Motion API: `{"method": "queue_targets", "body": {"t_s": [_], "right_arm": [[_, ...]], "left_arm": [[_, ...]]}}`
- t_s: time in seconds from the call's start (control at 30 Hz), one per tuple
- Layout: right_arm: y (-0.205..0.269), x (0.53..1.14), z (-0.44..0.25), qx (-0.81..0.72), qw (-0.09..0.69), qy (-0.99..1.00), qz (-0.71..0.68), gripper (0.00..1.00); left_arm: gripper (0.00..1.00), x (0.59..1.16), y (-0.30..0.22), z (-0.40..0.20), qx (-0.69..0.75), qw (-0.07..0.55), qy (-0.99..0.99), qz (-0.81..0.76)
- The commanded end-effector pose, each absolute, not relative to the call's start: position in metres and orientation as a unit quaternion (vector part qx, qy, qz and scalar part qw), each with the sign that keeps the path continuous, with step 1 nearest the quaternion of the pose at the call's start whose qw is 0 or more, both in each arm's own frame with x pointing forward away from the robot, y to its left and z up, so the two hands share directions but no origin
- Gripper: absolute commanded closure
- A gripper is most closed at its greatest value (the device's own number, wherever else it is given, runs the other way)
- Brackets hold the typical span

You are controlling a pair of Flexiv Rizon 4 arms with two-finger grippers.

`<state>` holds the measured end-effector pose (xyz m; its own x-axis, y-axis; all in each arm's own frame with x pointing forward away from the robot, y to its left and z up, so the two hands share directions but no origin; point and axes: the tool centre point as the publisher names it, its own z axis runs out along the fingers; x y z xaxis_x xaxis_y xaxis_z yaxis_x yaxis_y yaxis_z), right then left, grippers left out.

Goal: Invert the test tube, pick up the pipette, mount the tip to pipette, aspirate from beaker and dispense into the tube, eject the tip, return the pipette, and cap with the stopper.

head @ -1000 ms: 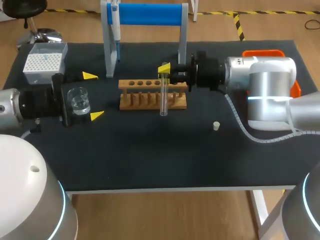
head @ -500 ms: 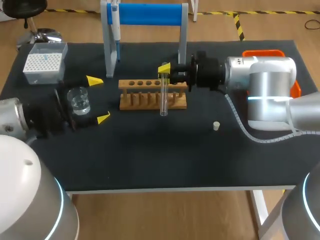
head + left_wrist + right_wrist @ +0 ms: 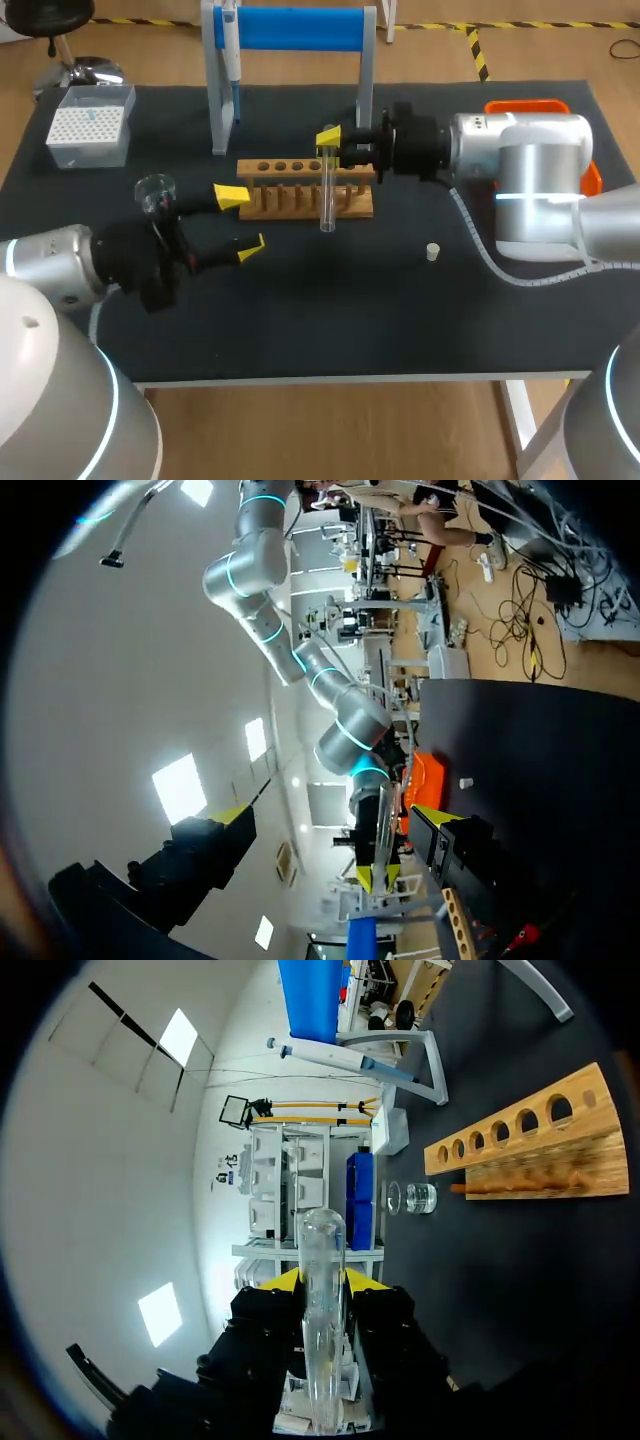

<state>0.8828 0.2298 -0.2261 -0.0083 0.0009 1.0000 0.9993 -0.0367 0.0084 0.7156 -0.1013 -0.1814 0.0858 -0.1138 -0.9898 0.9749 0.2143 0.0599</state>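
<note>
Test tube (image 3: 327,195): unchanged over the last second. It is level in the air beside the wooden rack (image 3: 305,190), pinched near one end by your right hand (image 3: 328,145). Neither end touches the desk (image 3: 350,300). The right arm has not moved.

Left arm: this is what changed. A second ago its hand straddled the beaker (image 3: 155,193). It has since pulled off and swung inward, and the left hand (image 3: 241,222) now sits between the beaker and the rack's left end. Its fingers are spread wide with nothing between them. The beaker stands about where it was.

Right wrist view: the tube (image 3: 323,1310) is a clear, round-walled cylinder running straight out between the two fingers, with the rack (image 3: 530,1150) off to one side showing a row of round holes.

Stopper (image 3: 433,251): small and pale, lying alone on the dark desk, well apart from both hands. Pipette (image 3: 229,55): hanging on the blue stand (image 3: 295,28).
</note>
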Motion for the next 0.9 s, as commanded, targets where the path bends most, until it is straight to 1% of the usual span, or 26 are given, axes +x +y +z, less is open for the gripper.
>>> {"method": "queue_targets", "body": {"t_s": [0.03, 0.9], "right_arm": [[0.229, 0.883, -0.225, -0.508, 0.488, -0.493, -0.51, 1.0], [0.229, 0.883, -0.225, -0.508, 0.488, -0.493, -0.51, 1.0]], "left_arm": [[0.0, 0.729, -0.115, -0.19, 0.47, 0.592, 0.449, -0.478], [0.0, 0.721, -0.163, -0.204, 0.528, 0.535, 0.45, -0.482]]}}
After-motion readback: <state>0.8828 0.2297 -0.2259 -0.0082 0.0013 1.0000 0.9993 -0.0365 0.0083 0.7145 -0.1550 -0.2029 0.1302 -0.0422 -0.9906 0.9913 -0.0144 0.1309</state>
